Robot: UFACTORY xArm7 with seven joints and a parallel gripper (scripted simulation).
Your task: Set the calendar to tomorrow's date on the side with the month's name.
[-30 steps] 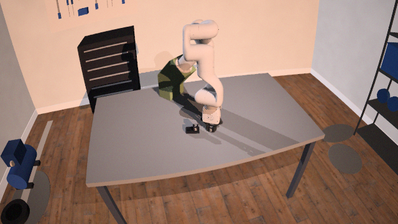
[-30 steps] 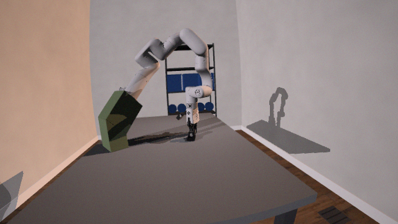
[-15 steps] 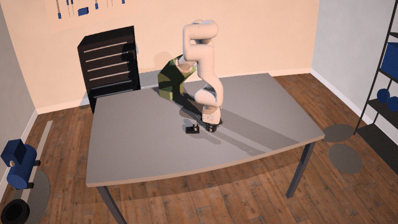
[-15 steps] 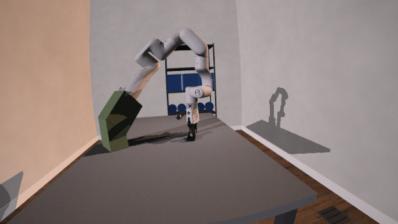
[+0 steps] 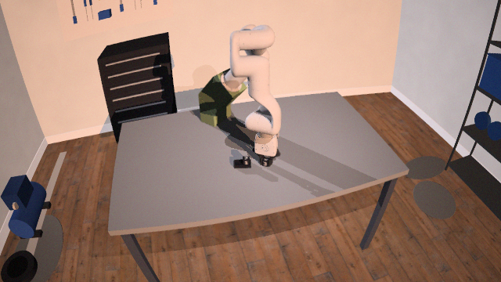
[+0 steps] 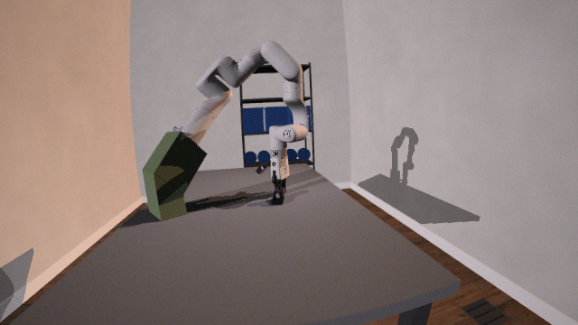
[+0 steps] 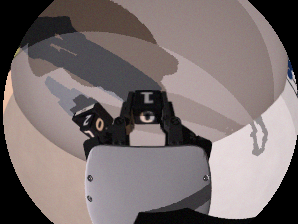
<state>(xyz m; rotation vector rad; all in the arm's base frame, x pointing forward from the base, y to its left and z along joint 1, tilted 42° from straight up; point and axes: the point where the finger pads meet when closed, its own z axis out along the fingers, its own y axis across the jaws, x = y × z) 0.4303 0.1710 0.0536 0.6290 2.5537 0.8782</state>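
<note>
- At the centre of the wrist view, the gripper (image 7: 148, 119) has its jaws clamped on a black digit cube (image 7: 147, 110).
- Left of it sits the tray (image 5: 242, 162) holding a second cube (image 7: 93, 123), on the table (image 5: 176, 188).

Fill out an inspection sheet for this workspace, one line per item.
Surface: grey table, level, on dark legs.
Job's things: black calendar tray flat on the table with one cube in it; the second cube is outside the tray, in the jaws.
Clutter: nothing seen on the table besides the arm's green pedestal.
Grippers: gripper shut on the second cube, low over the table beside the tray.
Cables: nothing seen.
Surroundings: black drawer cabinet, shelf rack with blue items, blue machine on the wooden floor.
</note>
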